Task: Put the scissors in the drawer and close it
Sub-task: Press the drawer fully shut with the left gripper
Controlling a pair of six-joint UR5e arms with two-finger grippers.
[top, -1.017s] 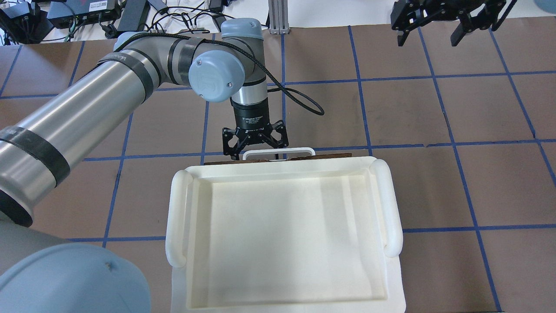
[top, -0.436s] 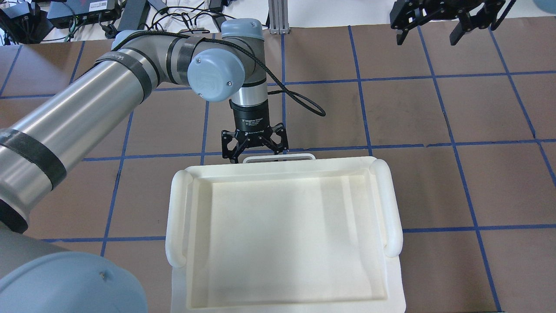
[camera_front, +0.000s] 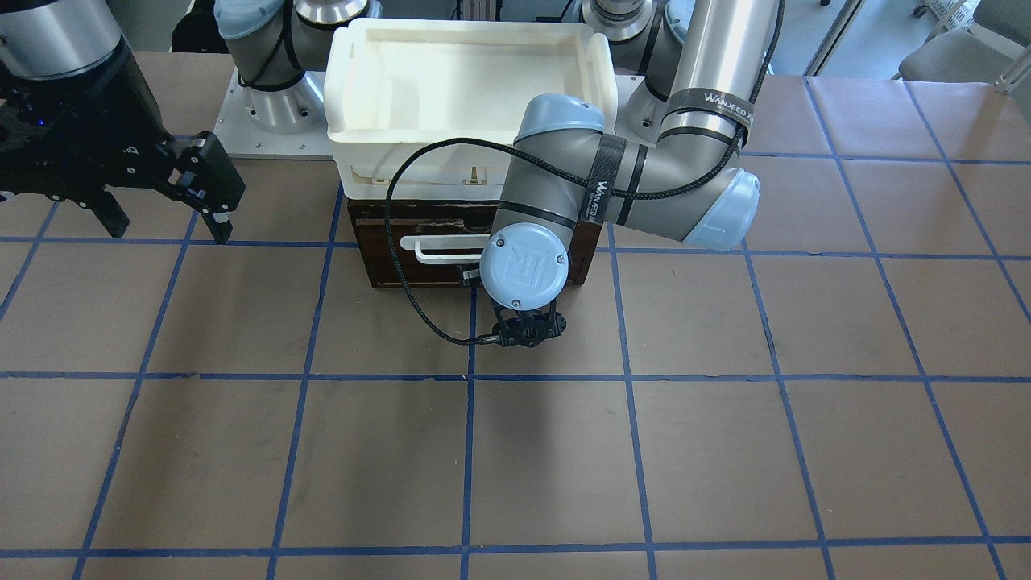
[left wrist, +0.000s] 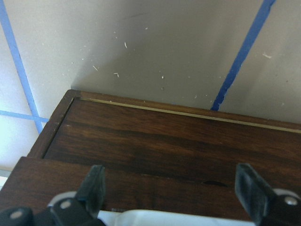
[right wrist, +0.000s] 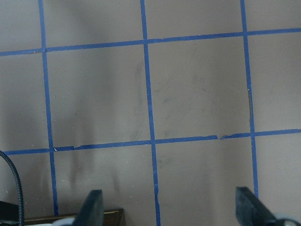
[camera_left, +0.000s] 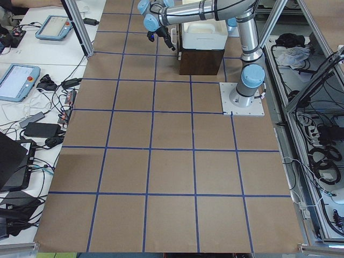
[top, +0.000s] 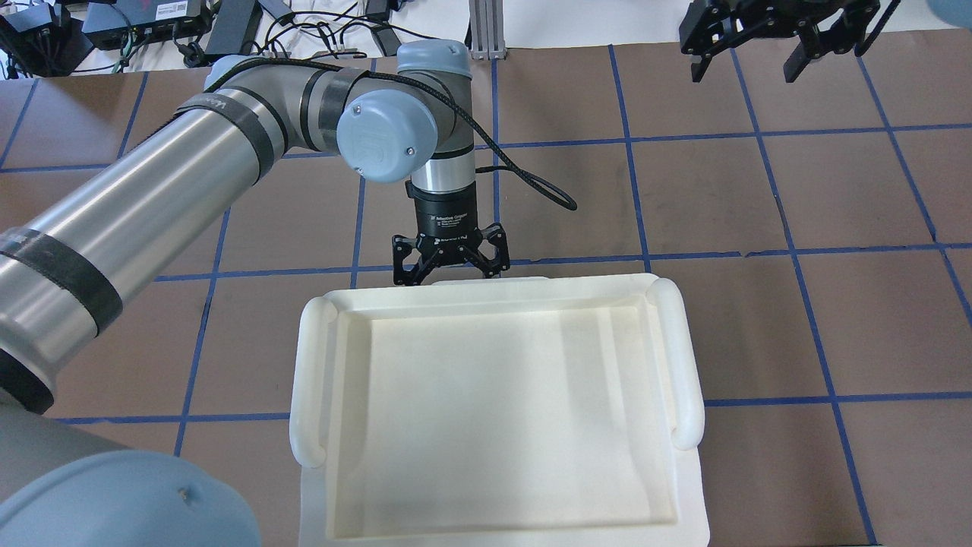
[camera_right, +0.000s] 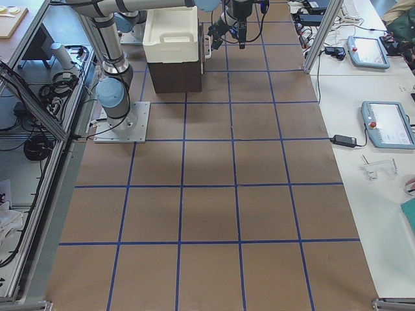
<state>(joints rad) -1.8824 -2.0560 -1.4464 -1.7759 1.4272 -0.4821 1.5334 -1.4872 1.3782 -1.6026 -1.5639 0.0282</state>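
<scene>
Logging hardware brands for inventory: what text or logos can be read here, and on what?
"WANJEED": black strap on the left arm.
"UR": blue joint cap of the left arm.
White print above the left gripper: too blurred to read.

We're seeing the left arm [top: 152,205] wearing brushed silver tubes, pale blue-grey joint caps [top: 386,140] with embossed logo and small screws, black tape bands [top: 64,270], a black cable [camera_front: 388,217]. Left end effector [top: 449,272] and right end effector [top: 748,61] are showing matte black.
</scene>
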